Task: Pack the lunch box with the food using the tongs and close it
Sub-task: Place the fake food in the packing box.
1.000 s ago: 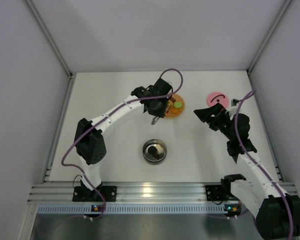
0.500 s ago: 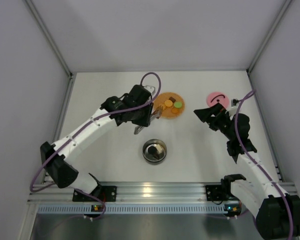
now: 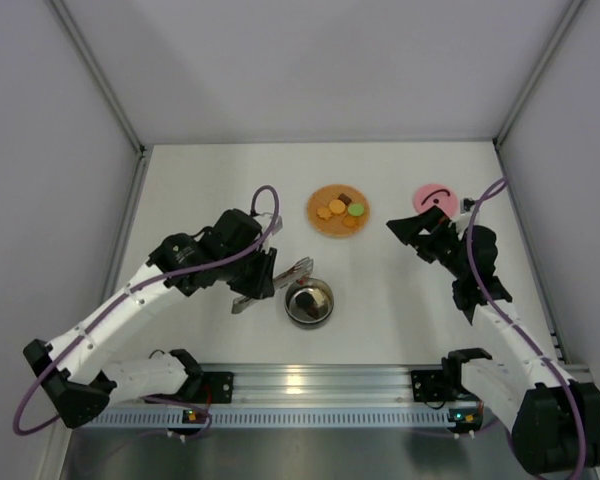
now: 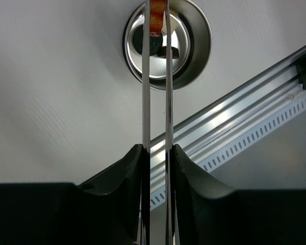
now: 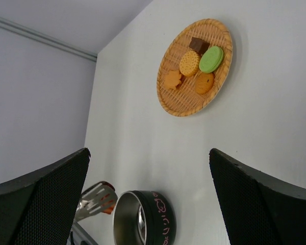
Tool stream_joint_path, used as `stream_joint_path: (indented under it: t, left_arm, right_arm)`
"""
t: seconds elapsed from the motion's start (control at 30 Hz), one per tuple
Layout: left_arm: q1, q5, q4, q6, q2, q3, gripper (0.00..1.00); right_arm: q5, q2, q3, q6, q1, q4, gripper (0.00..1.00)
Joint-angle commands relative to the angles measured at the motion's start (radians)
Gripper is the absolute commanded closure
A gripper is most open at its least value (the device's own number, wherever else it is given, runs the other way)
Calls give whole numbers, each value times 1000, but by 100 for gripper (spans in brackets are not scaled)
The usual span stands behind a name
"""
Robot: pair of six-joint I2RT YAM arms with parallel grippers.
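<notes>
My left gripper (image 3: 263,275) (image 4: 158,153) is shut on the slim silver tongs (image 3: 280,278) (image 4: 146,102). The tongs' tips pinch an orange-red piece of food (image 4: 156,20) (image 5: 108,205) at the left rim of the lunch box (image 3: 289,302) (image 4: 206,41) (image 5: 166,219), a steel bowl with dark pieces (image 4: 153,45) inside. More food lies on the woven plate (image 3: 314,212) (image 5: 182,103): a green round (image 5: 211,58), a yellow round (image 5: 189,63), a brown square (image 5: 198,45) and two orange pieces. My right gripper (image 3: 408,232) (image 5: 150,168) hangs open and empty beside the pink lid (image 3: 433,197).
The woven plate sits at the back centre, the pink lid to its right near the right wall. An aluminium rail (image 3: 320,382) (image 4: 229,122) runs along the table's near edge. White walls close the left, back and right sides.
My left arm swung from the plate back toward the near left, carrying the tongs and the orange-red piece to the lunch box. The right arm has not moved.
</notes>
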Motion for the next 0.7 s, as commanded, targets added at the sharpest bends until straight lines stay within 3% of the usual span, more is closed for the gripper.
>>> stream_joint_path:
  t: [0.0, 0.3, 0.67]
  left_arm:
    - [-11, 60, -20, -5, -56, -52, 68]
    - [-20, 112, -18, -1, -110, -138, 66]
    - [-24, 118, 12, 5, -102, -121, 58]
  right_arm:
    - [0, 5, 31, -14, -14, 56, 1]
    - [-4, 25, 34, -11, -14, 65, 1]
    - [-6, 18, 29, -12, -14, 64, 1]
